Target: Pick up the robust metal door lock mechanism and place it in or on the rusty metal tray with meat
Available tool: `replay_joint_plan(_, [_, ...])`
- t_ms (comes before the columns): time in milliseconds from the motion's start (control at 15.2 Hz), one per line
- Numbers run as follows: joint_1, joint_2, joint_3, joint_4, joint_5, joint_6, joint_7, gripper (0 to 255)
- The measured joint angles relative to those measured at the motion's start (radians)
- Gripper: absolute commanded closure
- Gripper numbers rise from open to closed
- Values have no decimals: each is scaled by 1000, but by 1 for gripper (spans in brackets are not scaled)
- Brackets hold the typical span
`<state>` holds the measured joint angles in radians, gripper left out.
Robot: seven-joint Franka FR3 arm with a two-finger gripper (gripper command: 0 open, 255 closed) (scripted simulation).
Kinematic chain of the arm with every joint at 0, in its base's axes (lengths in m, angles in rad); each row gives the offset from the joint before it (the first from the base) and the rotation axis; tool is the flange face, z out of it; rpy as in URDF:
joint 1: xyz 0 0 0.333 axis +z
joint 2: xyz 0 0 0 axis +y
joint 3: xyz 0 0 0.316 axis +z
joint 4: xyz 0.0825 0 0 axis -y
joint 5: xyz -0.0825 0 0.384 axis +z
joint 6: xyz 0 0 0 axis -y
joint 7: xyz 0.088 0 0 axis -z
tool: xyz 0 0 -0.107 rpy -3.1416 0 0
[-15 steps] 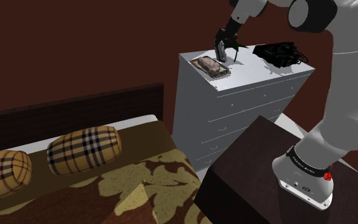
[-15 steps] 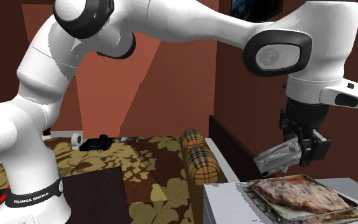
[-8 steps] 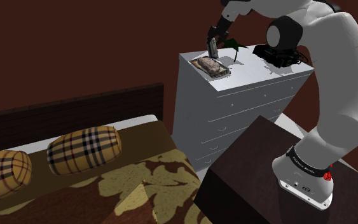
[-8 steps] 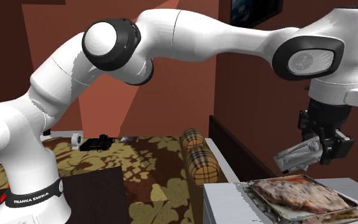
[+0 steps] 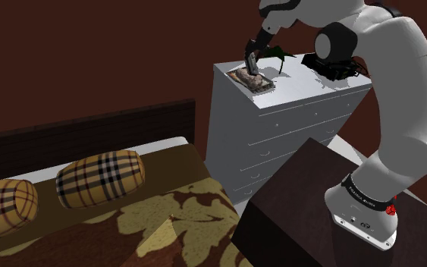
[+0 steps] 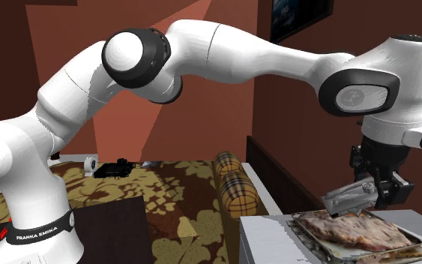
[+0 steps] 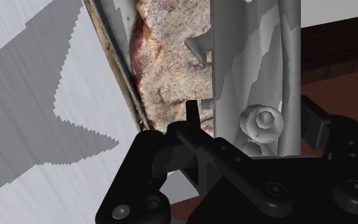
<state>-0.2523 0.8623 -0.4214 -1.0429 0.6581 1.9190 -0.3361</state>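
Note:
A grey metal door lock mechanism (image 6: 349,198) hangs tilted just above the far side of the rusty tray (image 6: 315,240), which holds a slab of meat (image 6: 355,229). My black gripper (image 6: 384,187) is shut on the lock. In the shoulder view the gripper (image 5: 254,54) holds the lock (image 5: 252,62) over the tray (image 5: 254,80) on the white dresser (image 5: 280,121). In the wrist view the lock (image 7: 254,70) sits clasped between my fingers (image 7: 171,149), with the meat (image 7: 165,57) and the tray rim (image 7: 117,60) right beneath it.
A black tangled object (image 5: 337,64) lies on the dresser top behind the tray, at the shoulder view's right. Left of the dresser is a bed with plaid bolster pillows (image 5: 100,179). The dark stand (image 5: 310,205) sits at lower right.
The gripper has carried the lock sideways and lowered it until it hangs close over the meat in the tray. The fingers stay closed on it.

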Motion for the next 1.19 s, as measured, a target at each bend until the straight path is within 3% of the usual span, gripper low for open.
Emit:
replay_joint_plan(792, [5,18,7,-44,13,53,-26,255])
replay_joint_plan(858, [5,18,7,-44,13,53,-26,0])
replay_joint_plan(1188, [5,18,7,-45,13,53,-26,0])
